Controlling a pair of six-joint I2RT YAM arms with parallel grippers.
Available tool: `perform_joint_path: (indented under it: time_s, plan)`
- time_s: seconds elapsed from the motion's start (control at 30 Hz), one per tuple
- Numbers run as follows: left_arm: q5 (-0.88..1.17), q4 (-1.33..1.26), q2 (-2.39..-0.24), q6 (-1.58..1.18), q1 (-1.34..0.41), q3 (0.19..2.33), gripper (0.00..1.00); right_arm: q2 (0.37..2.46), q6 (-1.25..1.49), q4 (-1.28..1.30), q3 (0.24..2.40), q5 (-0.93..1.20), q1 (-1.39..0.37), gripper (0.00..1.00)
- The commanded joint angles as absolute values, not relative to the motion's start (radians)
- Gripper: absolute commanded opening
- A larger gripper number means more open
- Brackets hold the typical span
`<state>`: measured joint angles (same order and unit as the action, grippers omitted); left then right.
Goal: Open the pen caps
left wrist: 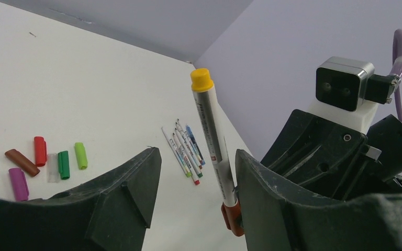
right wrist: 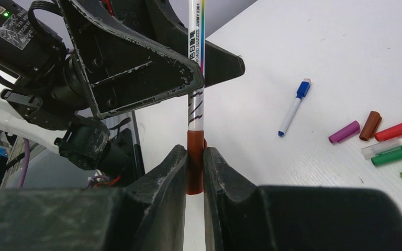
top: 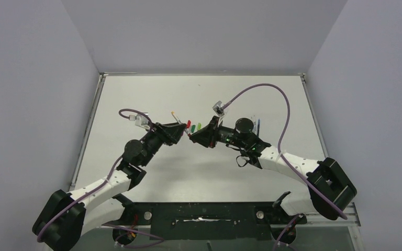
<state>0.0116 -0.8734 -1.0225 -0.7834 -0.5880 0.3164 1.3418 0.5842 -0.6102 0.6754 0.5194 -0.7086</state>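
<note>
the right pincer (right wrist: 194,158) is clamped on the red-brown cap (right wrist: 196,141) at one end of a pen (left wrist: 213,137), a finger pressed to each side of it. the cap sits on the barrel's end with no gap showing.

the left pincer (left wrist: 197,154) stands apart around the same pen's grey barrel. its gap is much wider than the barrel, which runs just beside one finger (left wrist: 272,198) and well off the other (left wrist: 125,193). a yellow plug (left wrist: 201,79) tops the pen's free end.

in the top view the two pincers meet tip to tip at mid-scene, holding the pen above the white surface (left wrist: 84,78).

just far of them, loose caps lie flat in a tight cluster on the surface: purple cap (left wrist: 18,183), brown cap (left wrist: 22,162), red cap (left wrist: 40,150), clear cap (left wrist: 52,167), green cap (left wrist: 63,164) and lime cap (left wrist: 80,155). none touches a pincer.

right of that cluster, a bunch of pens (left wrist: 184,149) with small coloured tips lies side by side on the surface. the right wrist view shows a blue-tipped pen (right wrist: 293,112) lying flat near the loose caps.
</note>
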Motion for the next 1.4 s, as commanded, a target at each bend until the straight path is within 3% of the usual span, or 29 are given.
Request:
perform_joint_path:
  time_s: [0.0, 0.3, 0.53, 0.67, 0.83, 0.93, 1.07, 1.37]
  plan:
    - [0.039, -0.964, -1.022, -0.793, -0.583, 0.354, 0.52, 1.328, 0.574, -0.654, 0.718, 0.550, -0.716, 0.00]
    - [0.074, -0.980, -1.065, -0.802, -0.582, 0.370, 0.40, 1.344, 0.575, -0.661, 0.722, 0.557, -0.720, 0.00]
    - [0.103, -0.983, -1.082, -0.807, -0.580, 0.380, 0.14, 1.360, 0.572, -0.655, 0.730, 0.554, -0.720, 0.00]
    - [0.126, -0.997, -1.101, -0.825, -0.573, 0.386, 0.11, 1.362, 0.570, -0.641, 0.738, 0.555, -0.719, 0.00]
    - [0.149, -1.013, -1.116, -0.847, -0.559, 0.387, 0.11, 1.353, 0.554, -0.609, 0.735, 0.535, -0.722, 0.14]
    - [0.165, -1.025, -1.124, -0.862, -0.548, 0.387, 0.10, 1.350, 0.549, -0.598, 0.724, 0.523, -0.721, 0.30]
    - [0.190, -1.046, -1.136, -0.892, -0.527, 0.382, 0.10, 1.354, 0.538, -0.584, 0.718, 0.511, -0.724, 0.45]
    - [0.248, -1.095, -1.165, -0.942, -0.496, 0.380, 0.10, 1.385, 0.506, -0.532, 0.750, 0.474, -0.736, 0.50]
